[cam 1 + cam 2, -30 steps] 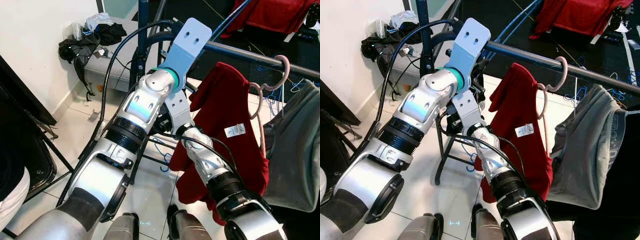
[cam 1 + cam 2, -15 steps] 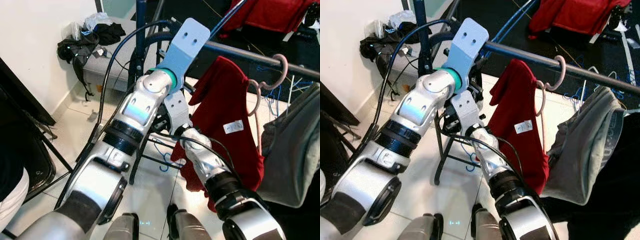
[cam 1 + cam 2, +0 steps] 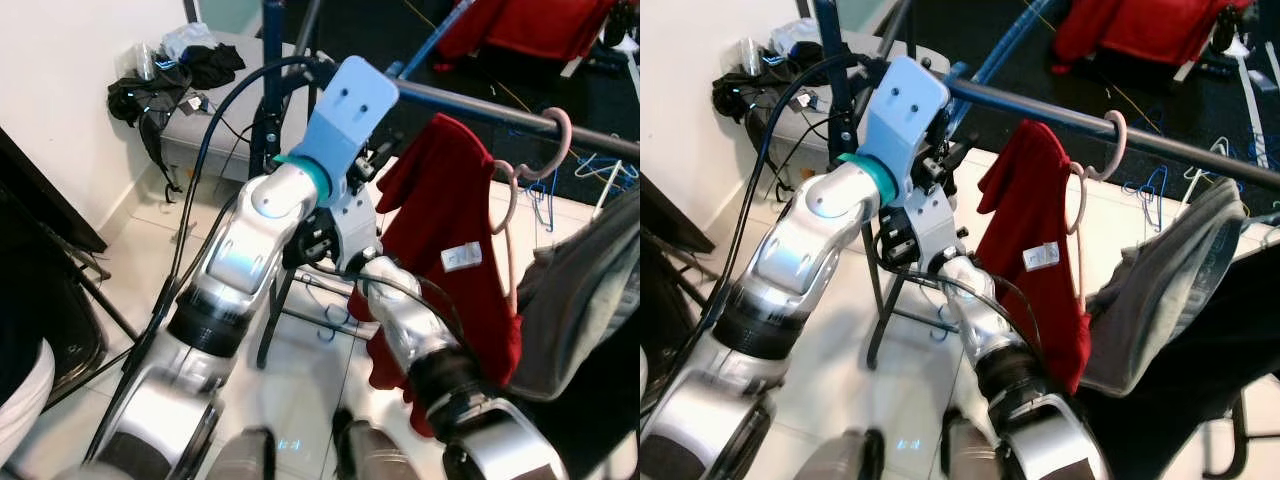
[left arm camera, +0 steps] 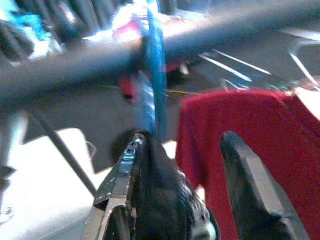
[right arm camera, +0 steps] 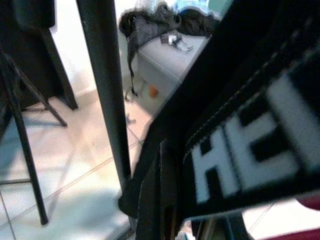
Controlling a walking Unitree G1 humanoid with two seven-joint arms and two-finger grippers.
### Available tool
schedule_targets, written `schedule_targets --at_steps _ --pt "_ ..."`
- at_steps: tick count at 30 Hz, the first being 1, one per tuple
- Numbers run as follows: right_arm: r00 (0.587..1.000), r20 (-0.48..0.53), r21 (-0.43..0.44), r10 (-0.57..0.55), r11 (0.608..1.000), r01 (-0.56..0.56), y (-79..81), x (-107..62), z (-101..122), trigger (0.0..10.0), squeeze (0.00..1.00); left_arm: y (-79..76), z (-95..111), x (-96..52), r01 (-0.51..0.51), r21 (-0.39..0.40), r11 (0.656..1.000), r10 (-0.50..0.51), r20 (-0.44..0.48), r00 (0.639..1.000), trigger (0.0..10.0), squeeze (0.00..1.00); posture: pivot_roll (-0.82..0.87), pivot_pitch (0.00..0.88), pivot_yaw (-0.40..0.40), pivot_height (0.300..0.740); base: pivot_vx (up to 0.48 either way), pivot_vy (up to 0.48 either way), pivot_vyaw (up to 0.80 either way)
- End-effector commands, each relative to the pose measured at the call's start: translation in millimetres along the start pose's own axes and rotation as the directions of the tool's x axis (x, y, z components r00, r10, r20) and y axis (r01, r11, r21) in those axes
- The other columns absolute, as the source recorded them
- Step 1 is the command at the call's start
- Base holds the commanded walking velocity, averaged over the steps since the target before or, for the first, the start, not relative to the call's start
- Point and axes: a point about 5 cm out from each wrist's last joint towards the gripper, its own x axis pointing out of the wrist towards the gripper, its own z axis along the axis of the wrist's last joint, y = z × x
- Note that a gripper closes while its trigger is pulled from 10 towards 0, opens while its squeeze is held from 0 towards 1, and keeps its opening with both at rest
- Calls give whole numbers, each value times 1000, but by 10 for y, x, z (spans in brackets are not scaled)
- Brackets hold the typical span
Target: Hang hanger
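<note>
A dark clothes rail (image 3: 480, 105) runs across in front of me. A pink hanger (image 3: 553, 140) hooks over it and carries a red shirt (image 3: 450, 220). My left arm is raised to the rail, left of the shirt. In the left wrist view the left gripper (image 4: 185, 137) sits just under the rail (image 4: 75, 65) with its fingers apart and the shirt (image 4: 280, 130) showing between them. A thin blue hanger piece (image 4: 156, 75) crosses the rail and ends at one fingertip (image 4: 142, 150). My right arm (image 3: 400, 330) reaches under the left arm toward the rack post (image 5: 107, 100); its fingers are partly hidden.
A grey garment (image 3: 590, 290) hangs right of the red shirt. Black clothes lie on a grey bench (image 3: 185, 75) by the wall. More red fabric (image 3: 530, 25) lies beyond the rail. Loose hangers (image 3: 545, 195) rest on the tiled floor. A dark folding stand (image 3: 60, 240) is at left.
My left arm has moved a little left along the rail. The camera has hardly shifted, and the grey garment has swung aside.
</note>
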Motion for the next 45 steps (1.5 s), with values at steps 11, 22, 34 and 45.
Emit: schedule_targets --at_steps 11,22,34,45 --pt "948 87 -309 305 913 -266 -50 -576 230 0 0 -89 -117 -986 168 -333 928 -147 87 985 10000 0 4 179 33 740 0 0 0" --pt "907 142 -263 396 899 -351 30 -895 441 0 0 -99 -217 -1150 129 -377 917 -140 -1 990 10000 0 -12 187 46 740 0 0 0" --pt "915 396 -122 73 992 -26 -346 -832 898 0 0 14 -325 -1154 16 -397 918 -49 -74 996 10000 0 -18 186 57 740 0 0 0" --pt "894 442 -37 70 998 -59 -340 -505 1102 0 0 -27 -311 -1126 28 -405 914 -60 -68 996 10000 0 -2 175 49 740 0 0 0"
